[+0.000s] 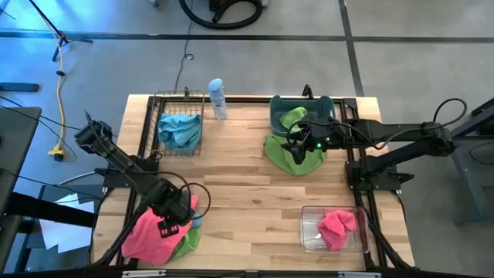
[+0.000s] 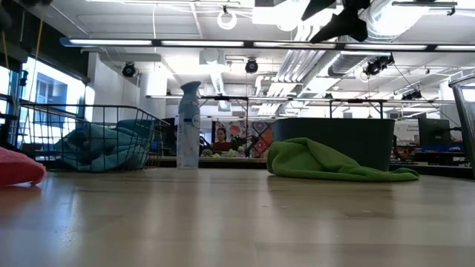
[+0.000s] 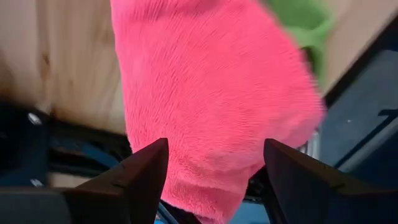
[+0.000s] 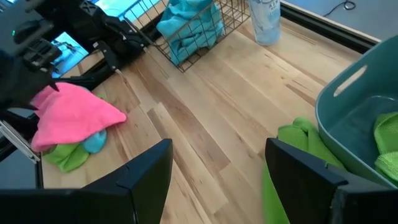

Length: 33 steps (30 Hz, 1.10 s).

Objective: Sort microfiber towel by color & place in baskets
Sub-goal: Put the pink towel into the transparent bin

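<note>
A pink towel point(image 1: 145, 233) lies heaped at the table's near left corner on a lime green one point(image 1: 187, 241) and a bit of light blue point(image 4: 94, 142). My left gripper point(image 3: 214, 165) hangs open just above the pink towel point(image 3: 211, 81), one finger on either side. Another green towel point(image 1: 284, 153) lies crumpled on the table against the near wall of the slate-blue tub point(image 1: 324, 108), which holds a green towel point(image 4: 388, 140). My right gripper point(image 4: 217, 168) is open, raised over this green towel point(image 4: 298, 149). The wire basket point(image 1: 179, 127) holds blue towels; the clear bin point(image 1: 309, 232) holds a pink one point(image 1: 337, 225).
A pale blue spray bottle point(image 1: 217, 98) stands at the far edge between the wire basket and the tub. Bare wood point(image 1: 247, 193) stretches across the table's middle. Black frame rails run along the table's left and right sides, by both arm bases.
</note>
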Each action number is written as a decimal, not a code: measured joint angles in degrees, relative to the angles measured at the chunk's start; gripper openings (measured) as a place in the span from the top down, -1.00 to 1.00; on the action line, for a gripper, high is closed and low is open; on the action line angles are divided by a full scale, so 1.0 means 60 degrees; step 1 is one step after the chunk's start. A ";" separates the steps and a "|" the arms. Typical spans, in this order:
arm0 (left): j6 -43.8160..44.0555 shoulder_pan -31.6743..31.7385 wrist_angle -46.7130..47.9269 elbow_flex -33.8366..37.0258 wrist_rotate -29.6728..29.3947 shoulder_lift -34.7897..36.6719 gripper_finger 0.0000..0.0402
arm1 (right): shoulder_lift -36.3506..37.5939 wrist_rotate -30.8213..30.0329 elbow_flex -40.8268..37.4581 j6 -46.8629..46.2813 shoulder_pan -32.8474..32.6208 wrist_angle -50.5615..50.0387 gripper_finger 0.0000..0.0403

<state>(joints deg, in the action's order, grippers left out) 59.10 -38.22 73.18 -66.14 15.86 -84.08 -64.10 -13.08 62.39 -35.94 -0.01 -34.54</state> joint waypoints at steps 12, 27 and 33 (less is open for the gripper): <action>0.1543 -0.0197 -0.0738 0.1277 0.0617 -0.0010 -0.25 | -0.0004 -0.0069 -0.0004 0.0000 0.0004 -0.0149 -0.25; 0.2426 -0.0390 -0.2326 0.2338 0.0756 -0.0010 -0.13 | -0.0004 -0.0304 -0.0004 0.0069 0.0004 -0.0211 -0.25; 0.2114 -0.0390 -0.2320 0.2333 0.1005 -0.0006 0.71 | -0.0004 -0.0496 -0.0004 0.0073 0.0004 -0.0211 -0.25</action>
<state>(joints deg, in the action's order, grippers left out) 71.78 -40.56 59.26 -52.14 21.89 -84.11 -64.12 -16.06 62.37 -35.51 0.01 -35.81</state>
